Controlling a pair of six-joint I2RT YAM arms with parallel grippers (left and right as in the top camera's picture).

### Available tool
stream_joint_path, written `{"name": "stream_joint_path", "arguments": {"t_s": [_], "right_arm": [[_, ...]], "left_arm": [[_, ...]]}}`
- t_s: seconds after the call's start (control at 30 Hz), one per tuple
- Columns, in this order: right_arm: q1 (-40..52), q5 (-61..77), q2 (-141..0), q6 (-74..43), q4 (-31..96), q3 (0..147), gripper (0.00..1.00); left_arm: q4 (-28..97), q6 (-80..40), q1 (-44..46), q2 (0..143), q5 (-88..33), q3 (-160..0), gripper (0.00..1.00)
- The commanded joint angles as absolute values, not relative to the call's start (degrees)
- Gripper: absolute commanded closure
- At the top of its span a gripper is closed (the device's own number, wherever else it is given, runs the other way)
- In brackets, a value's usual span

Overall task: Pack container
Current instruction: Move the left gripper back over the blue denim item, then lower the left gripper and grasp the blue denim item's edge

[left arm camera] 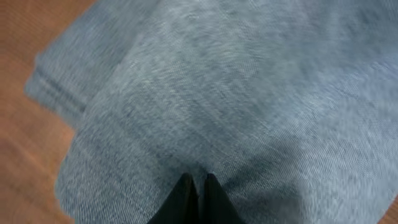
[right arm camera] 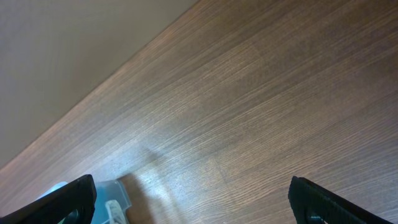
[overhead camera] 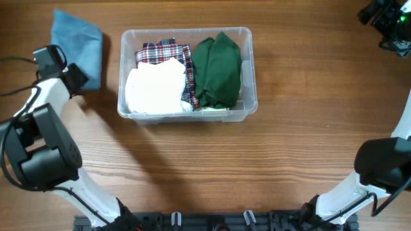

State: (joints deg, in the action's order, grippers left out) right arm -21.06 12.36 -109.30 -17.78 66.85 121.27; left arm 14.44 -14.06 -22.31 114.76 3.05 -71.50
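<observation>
At the table's far left, the left gripper is nearly shut over the blue cloth, which lies on the wood just beside the container at mid-table; the right gripper hangs wide open and empty, well apart. To my eye the left jaws are starting to open: next comes a move back, with the blue cloth left on the table. One container, three cloths inside it, namely the plaid cloth, the white cloth and the green cloth, and one outside
</observation>
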Motion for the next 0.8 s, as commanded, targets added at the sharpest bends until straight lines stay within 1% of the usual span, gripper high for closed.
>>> {"name": "stream_joint_path", "arguments": {"t_s": [0.0, 0.13, 0.2, 0.23, 0.37, 0.63, 0.67, 0.77], "right_arm": [[-21.1, 11.8, -110.3, -18.2, 66.7, 121.4, 0.0], [-21.1, 11.8, -110.3, -18.2, 66.7, 121.4, 0.0], [-21.1, 11.8, -110.3, -18.2, 66.7, 121.4, 0.0], [-21.1, 11.8, -110.3, -18.2, 66.7, 121.4, 0.0], [-21.1, 11.8, -110.3, -18.2, 66.7, 121.4, 0.0], [-21.1, 11.8, -110.3, -18.2, 66.7, 121.4, 0.0], [-21.1, 11.8, -110.3, -18.2, 66.7, 121.4, 0.0], [-21.1, 11.8, -110.3, -18.2, 66.7, 121.4, 0.0]], "left_arm": [[22.5, -17.4, -24.5, 118.3, 1.8, -67.8, 0.88], [30.3, -19.2, -24.6, 118.3, -0.7, -67.8, 0.83], [33.2, -20.0, -24.6, 118.3, -0.6, -67.8, 0.83], [34.2, -20.0, -24.6, 118.3, -0.6, -67.8, 0.86], [33.1, -20.0, -24.9, 118.0, -1.8, -67.9, 0.89], [27.1, -19.7, -24.6, 111.0, -11.0, -73.3, 0.88], [26.9, -18.8, -24.2, 108.9, -10.9, -74.5, 0.87], [26.3, -12.9, -21.9, 103.3, -10.9, -77.1, 0.74]]}}
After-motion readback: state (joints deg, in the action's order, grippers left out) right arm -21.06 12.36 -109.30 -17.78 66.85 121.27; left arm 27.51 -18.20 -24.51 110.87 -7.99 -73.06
